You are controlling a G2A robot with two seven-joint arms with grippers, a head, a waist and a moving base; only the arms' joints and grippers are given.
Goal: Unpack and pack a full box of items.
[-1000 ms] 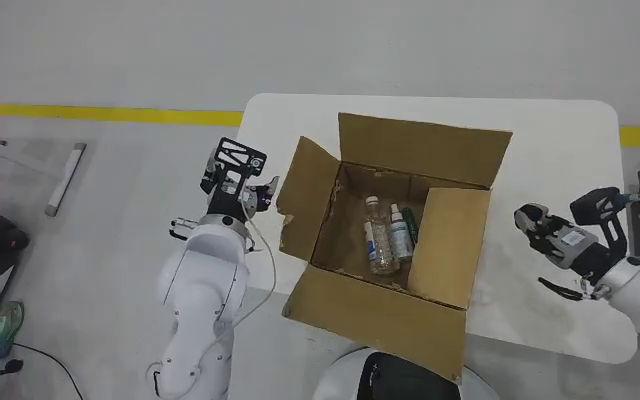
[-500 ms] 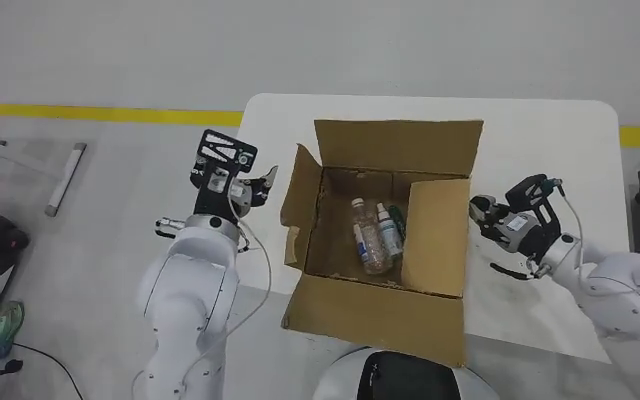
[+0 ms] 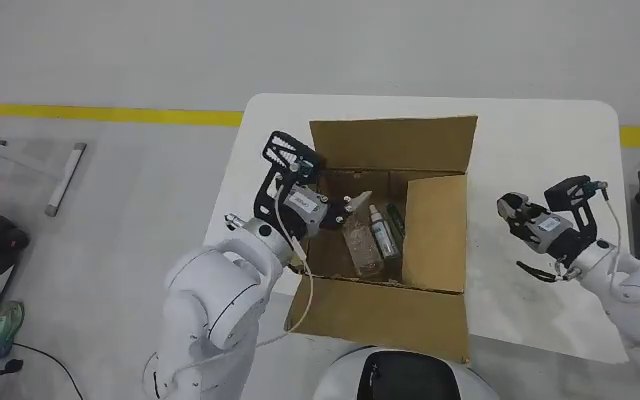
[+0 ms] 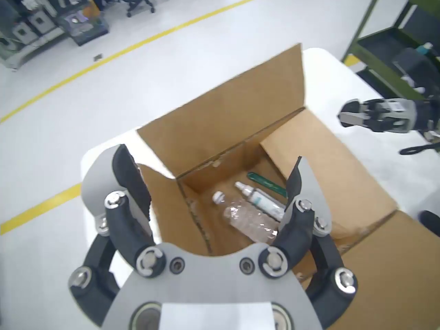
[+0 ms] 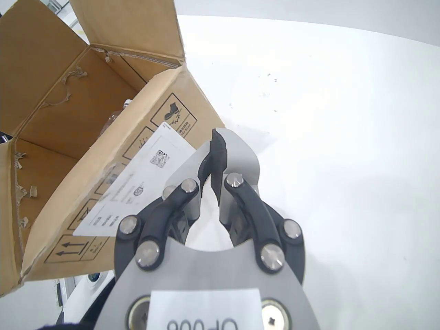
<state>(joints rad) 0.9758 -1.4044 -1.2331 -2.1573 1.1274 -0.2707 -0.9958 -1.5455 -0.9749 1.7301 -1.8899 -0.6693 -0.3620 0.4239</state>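
Bright, even overhead light; faint soft shadow beside box [image 5: 51,70].

My left pincer [image 4: 209,157] has two curved silver fingers [image 4: 98,180] lined with ridged black pads [image 4: 132,176]. They hinge on black links [image 4: 127,228] with bright round screws [image 4: 147,262], fixed to a silver plate [image 4: 209,286] that carries a white label [image 4: 215,316]. My right pincer [image 5: 213,145] is built the same, and its label has dark print. My arms [image 3: 210,300] are smooth, glossy white shells with rounded joints. A thin pale cable [image 3: 309,292] loops along the left one, and a black open bracket [image 3: 287,160] sits at its wrist.
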